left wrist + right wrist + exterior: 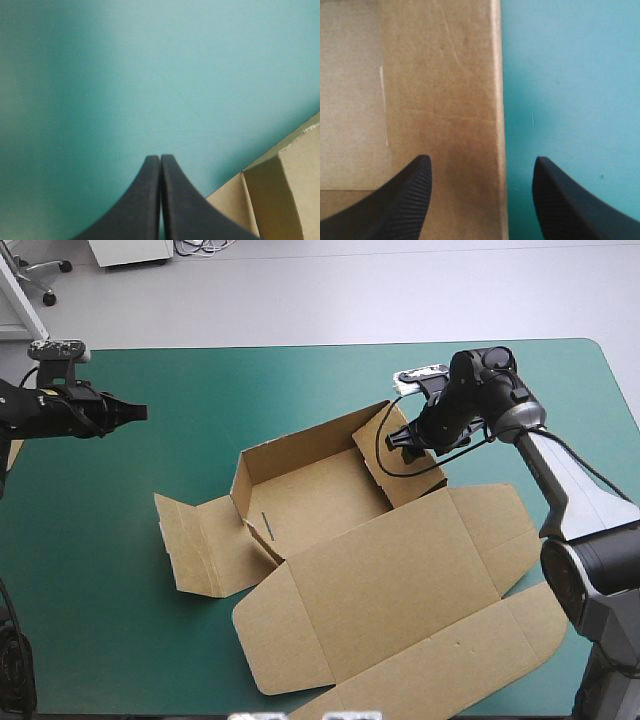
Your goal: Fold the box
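Observation:
The brown box [330, 530] lies mid-table as an open tray, its far and left walls raised and its wide lid flat toward the near right. Its right side flap [410, 465] leans inward. My right gripper [405, 443] hangs open over that flap. In the right wrist view the flap's outer edge [496, 100] runs between the black fingers [481, 160], one over board, one over the cover. My left gripper [140, 412] is shut at the far left, well apart from the box. Its shut tips [160, 157] point over the cover, with a box corner [280, 195] beside them.
A loose side flap [195, 545] of the box lies flat on the teal-green cover [90, 540] to the left of the tray. A sliver of more brown board [14, 452] shows at the table's left edge. The lid reaches close to the table's near edge.

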Action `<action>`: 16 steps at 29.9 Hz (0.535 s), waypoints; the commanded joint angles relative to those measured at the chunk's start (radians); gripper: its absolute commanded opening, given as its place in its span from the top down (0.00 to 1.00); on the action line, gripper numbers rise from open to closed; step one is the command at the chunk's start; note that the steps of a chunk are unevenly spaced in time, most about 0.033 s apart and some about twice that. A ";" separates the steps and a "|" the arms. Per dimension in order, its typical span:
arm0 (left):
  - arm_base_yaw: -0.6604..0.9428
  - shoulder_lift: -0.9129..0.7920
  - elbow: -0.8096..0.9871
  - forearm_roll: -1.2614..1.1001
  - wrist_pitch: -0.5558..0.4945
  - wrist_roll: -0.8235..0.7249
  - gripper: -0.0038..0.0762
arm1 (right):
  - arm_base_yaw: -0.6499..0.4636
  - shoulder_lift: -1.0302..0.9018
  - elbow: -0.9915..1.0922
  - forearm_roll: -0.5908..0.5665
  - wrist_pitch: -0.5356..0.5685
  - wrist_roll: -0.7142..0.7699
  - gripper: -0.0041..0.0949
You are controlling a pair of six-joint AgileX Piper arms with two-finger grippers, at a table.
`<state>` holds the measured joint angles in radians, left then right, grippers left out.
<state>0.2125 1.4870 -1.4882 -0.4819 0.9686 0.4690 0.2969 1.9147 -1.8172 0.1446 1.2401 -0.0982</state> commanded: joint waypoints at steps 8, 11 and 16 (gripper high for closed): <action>-0.001 -0.035 -0.028 -0.050 -0.034 -0.002 0.96 | -0.002 -0.002 -0.015 0.020 0.006 -0.001 0.55; -0.001 -0.035 -0.028 -0.050 -0.031 -0.002 0.96 | -0.002 0.009 -0.015 0.026 0.006 -0.001 0.72; -0.001 -0.035 -0.028 -0.050 -0.023 -0.002 0.96 | -0.002 0.018 -0.014 0.026 0.006 -0.005 0.99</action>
<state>0.2125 1.4870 -1.4882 -0.4927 0.9757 0.4690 0.2960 1.9814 -1.8085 0.1495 1.2318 -0.1015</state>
